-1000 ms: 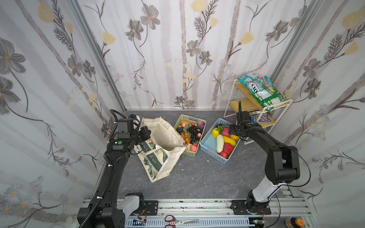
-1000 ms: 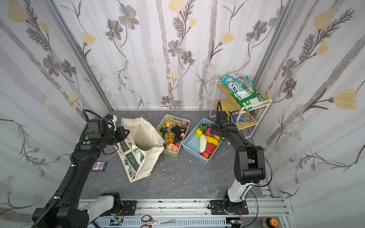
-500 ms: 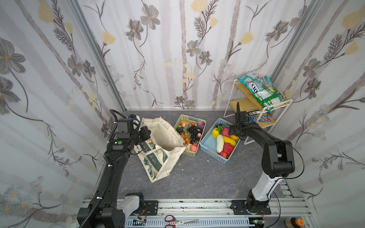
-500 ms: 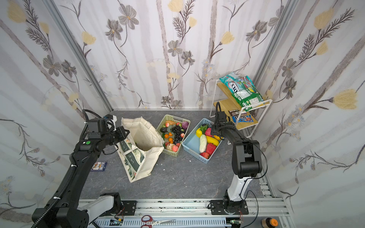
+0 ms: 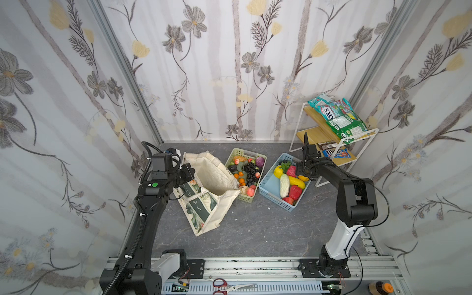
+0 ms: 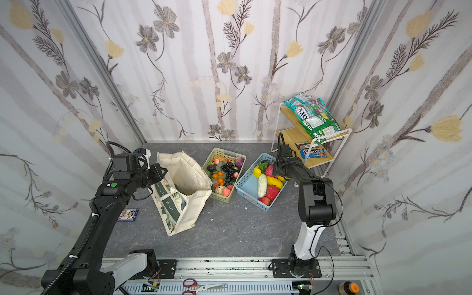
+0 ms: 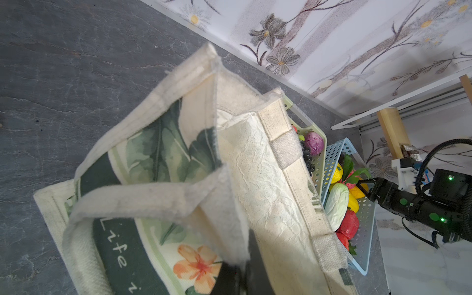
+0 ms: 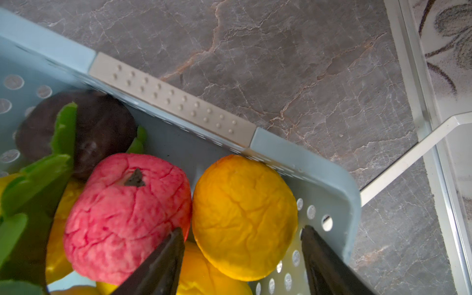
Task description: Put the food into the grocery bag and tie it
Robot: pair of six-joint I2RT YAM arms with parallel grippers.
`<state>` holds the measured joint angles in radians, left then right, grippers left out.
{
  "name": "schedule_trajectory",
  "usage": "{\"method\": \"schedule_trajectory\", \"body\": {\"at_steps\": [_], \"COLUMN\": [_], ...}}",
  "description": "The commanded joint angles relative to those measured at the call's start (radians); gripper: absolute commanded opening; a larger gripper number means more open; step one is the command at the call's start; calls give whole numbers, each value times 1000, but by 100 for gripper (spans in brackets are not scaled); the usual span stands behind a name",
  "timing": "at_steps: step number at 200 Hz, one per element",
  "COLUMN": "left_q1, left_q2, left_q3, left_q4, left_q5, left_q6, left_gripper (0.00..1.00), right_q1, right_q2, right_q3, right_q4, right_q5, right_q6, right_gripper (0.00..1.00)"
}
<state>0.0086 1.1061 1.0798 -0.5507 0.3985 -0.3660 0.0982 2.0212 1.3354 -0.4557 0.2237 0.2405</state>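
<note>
On grey floor (image 5: 255, 227), grocery bag (image 5: 212, 173), floral walls (image 5: 219, 56)

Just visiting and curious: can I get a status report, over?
Left gripper shut on grocery bag rim, mouth open. Right gripper open astride orange fruit in blue basket. Nothing blocking.

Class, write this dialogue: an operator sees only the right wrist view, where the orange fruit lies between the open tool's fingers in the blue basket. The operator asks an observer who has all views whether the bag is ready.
Operator: Is the bag's mouth open?
Observer: Yes. In both top views the bag has its mouth wide open.
Operator: What holds it?
Observer: The left tool is shut on its rim.
</note>
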Motion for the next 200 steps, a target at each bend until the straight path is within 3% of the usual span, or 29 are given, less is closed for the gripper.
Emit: {"method": "schedule_trajectory", "body": {"at_steps": [1, 200], "left_q1": [1, 1], "left_q2": [-6, -8], "left_q3": [-3, 0], "left_q4": [46, 42], "left_q5": [-9, -12], "left_q6": [9, 18], "left_gripper": [0, 0], "right_q1": [0, 9], "right_q2": [16, 123], "right_q3": [13, 40], "right_q4": [-4, -21], "right_q5": [12, -72], "right_q6": [-5, -1], "right_gripper": [73, 77]}}
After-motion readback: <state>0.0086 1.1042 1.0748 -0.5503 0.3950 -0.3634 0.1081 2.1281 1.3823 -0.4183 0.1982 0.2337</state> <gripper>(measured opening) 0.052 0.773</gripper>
